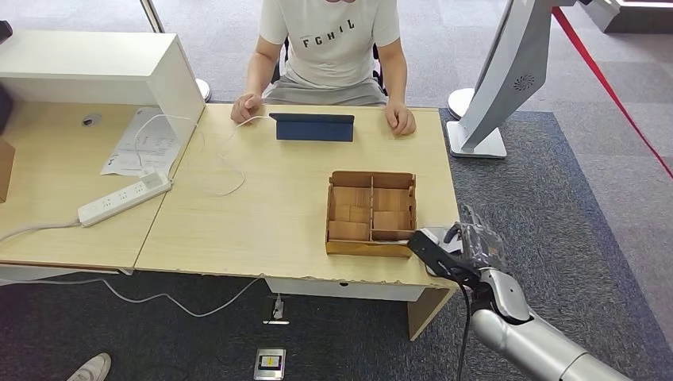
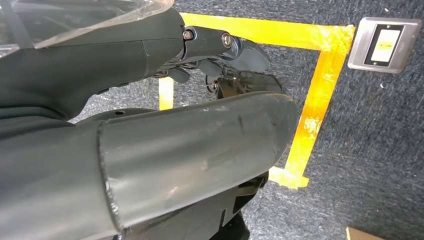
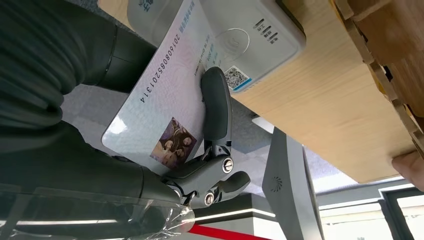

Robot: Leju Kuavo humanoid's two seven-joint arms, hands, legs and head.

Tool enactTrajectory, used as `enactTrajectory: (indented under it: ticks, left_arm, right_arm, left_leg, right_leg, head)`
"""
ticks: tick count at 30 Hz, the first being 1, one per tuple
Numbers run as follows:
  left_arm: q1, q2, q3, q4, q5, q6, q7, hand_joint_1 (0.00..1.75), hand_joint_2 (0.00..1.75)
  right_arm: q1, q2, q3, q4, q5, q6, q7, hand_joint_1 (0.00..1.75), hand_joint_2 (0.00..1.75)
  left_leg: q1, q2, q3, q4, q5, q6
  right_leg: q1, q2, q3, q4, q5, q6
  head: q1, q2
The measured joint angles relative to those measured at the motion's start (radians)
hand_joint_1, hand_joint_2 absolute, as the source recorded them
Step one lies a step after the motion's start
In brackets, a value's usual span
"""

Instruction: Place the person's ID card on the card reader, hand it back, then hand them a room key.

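Beyond the pale wooden surface (image 1: 262,214), the right hand (image 3: 150,165) pinched the pale photo ID card (image 3: 165,105) in its fingers (image 3: 216,107) over the white card reader (image 3: 240,35); return and key remained.

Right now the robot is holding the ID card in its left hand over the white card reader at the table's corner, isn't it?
Not the left hand: the right hand holds the ID card over the white card reader at the table's corner, as the right wrist view shows. The left hand hangs over the carpet.
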Motion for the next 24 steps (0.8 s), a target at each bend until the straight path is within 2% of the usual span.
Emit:
enactTrajectory:
  ticks: [11, 24]
  left_arm:
    - [-0.001, 0.001, -0.013, 0.002, 0.0, -0.004, 0.005, 0.0, 0.0]
    - [-0.004, 0.009, -0.017, 0.005, -0.006, -0.02, 0.009, 0.0, 0.0]
  right_arm:
    - [0.005, 0.053, -0.001, 0.1, -0.026, 0.009, -0.052, 1.75, 1.75]
    - [0.016, 0.066, -0.021, 0.152, -0.056, -0.037, -0.059, 1.75, 1.75]
  left_leg:
    - [0.0, 0.0, 0.0, 0.0, 0.0, 0.0]
    - [0.0, 0.001, 0.001, 0.0, 0.0, 0.0]
  right_leg:
    - [0.0, 0.0, 0.0, 0.0, 0.0, 0.0]
    - [0.0, 0.0, 0.001, 0.0, 0.0, 0.0]
  head:
    - [0.0, 0.0]
    - [0.0, 0.0]
